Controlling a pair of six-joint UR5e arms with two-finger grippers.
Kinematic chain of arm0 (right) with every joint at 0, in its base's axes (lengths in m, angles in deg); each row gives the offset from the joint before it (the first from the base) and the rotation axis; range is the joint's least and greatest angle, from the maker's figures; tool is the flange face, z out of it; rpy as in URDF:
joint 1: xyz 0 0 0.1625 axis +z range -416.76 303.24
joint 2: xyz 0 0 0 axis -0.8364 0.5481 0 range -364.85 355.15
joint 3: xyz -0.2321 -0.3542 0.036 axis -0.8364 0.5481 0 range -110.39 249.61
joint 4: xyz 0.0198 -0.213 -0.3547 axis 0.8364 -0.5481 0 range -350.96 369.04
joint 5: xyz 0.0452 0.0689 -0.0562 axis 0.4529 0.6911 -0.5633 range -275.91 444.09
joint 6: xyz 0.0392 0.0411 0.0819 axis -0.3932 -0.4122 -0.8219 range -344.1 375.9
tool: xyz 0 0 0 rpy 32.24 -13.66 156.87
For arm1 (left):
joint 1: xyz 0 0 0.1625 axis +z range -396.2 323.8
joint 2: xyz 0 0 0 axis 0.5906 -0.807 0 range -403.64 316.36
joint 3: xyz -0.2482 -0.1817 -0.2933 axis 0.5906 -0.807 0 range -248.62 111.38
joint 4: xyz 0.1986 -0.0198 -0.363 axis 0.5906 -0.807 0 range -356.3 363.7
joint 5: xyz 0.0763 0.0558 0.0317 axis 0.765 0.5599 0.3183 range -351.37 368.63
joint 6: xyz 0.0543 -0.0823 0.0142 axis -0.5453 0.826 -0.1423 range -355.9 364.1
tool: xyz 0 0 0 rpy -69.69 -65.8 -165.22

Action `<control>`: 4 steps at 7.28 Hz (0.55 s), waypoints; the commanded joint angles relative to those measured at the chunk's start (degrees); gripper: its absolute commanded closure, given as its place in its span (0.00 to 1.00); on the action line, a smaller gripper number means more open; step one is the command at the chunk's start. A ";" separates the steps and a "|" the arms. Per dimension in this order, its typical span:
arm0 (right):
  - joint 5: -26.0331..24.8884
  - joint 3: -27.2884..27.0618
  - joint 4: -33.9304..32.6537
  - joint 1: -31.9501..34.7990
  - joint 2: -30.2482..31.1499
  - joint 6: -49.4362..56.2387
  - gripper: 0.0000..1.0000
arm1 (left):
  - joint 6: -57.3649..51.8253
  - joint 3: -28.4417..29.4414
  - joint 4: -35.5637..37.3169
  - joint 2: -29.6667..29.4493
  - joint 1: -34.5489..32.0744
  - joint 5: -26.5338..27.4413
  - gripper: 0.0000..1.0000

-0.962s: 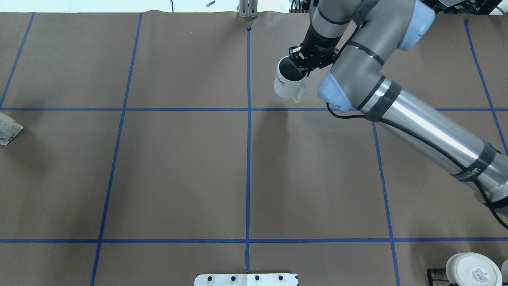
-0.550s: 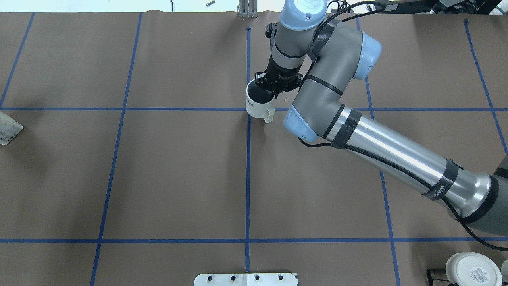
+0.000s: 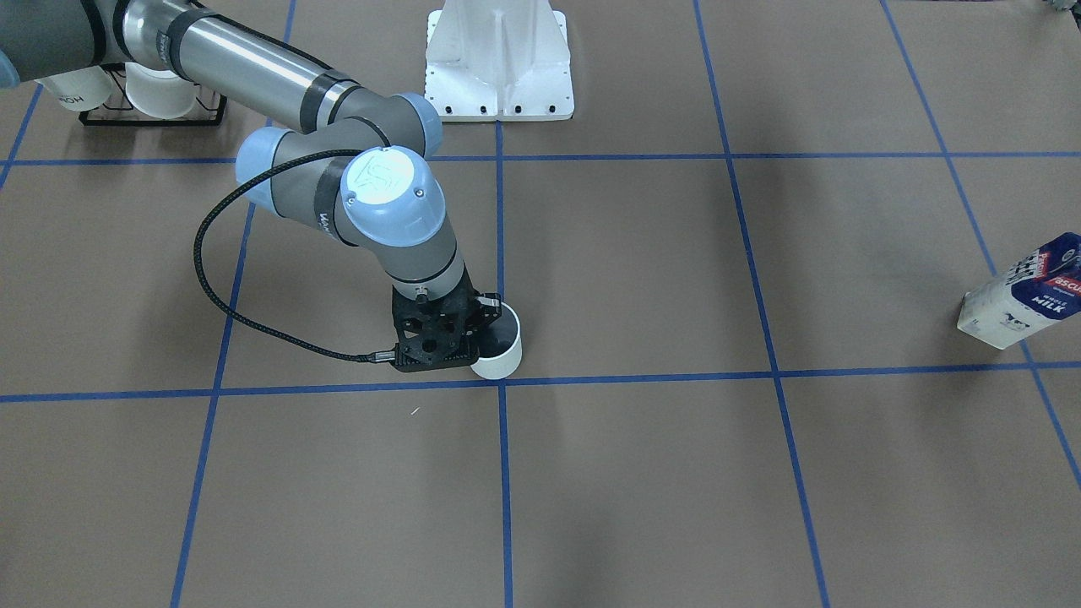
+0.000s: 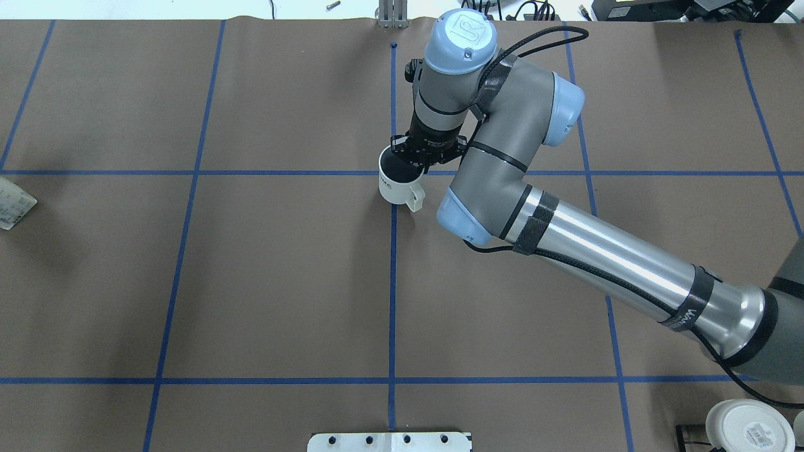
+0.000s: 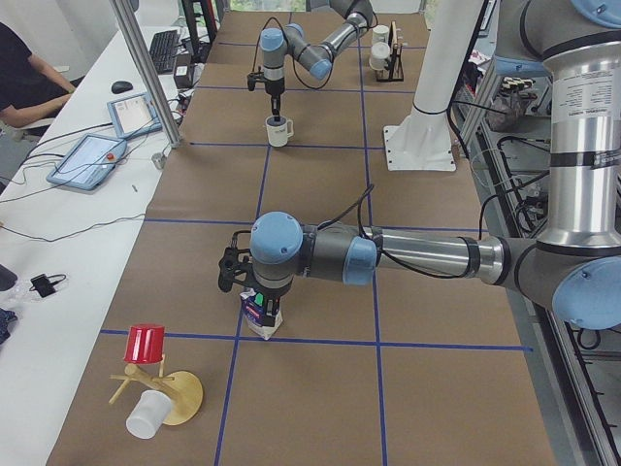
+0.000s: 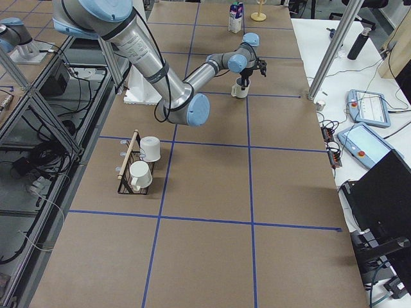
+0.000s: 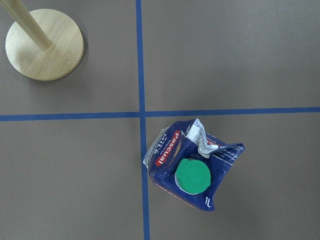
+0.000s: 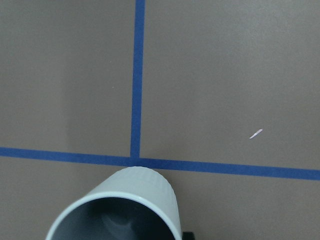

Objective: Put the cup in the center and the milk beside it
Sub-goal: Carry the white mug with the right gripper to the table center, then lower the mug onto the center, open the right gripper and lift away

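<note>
The cup [image 4: 397,182], a small white mug with a dark inside and small dark lettering on its side, is at the center crossing [image 4: 393,172] of the blue tape lines. My right gripper [image 4: 416,165] is shut on its rim from above. The cup [image 3: 500,344] stands upright, at or just above the surface. It fills the bottom of the right wrist view [image 8: 120,210]. The milk [image 3: 1026,291] stands far off on my left side, on a tape crossing [image 7: 142,114]. Its green cap [image 7: 192,175] shows. My left gripper [image 5: 241,279] hovers just above it; it is open.
A black rack with white mugs [image 3: 152,93] stands near my right arm's base. A wooden mug tree [image 5: 160,393] with a red cup [image 5: 146,344] stands beyond the milk. The white pedestal [image 3: 498,59] is at the robot's edge. An operator sits at a side desk [image 5: 29,92].
My right arm has carried the cup from the back right leftward and down to the center crossing. The milk has not moved.
</note>
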 commanded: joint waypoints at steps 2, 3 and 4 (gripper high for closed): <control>-0.01 -2.05 -0.08 0.58 0.21 -0.03 0.00 | 0.04 0.09 0.00 -0.12 0.00 0.00 0.01; 0.08 -2.49 -0.26 1.55 0.38 0.06 0.00 | 0.30 -0.17 0.09 -0.64 0.09 0.00 0.01; 0.60 -3.45 -0.69 3.64 0.73 0.06 0.00 | 0.39 -1.04 1.04 -3.25 0.00 -0.35 0.02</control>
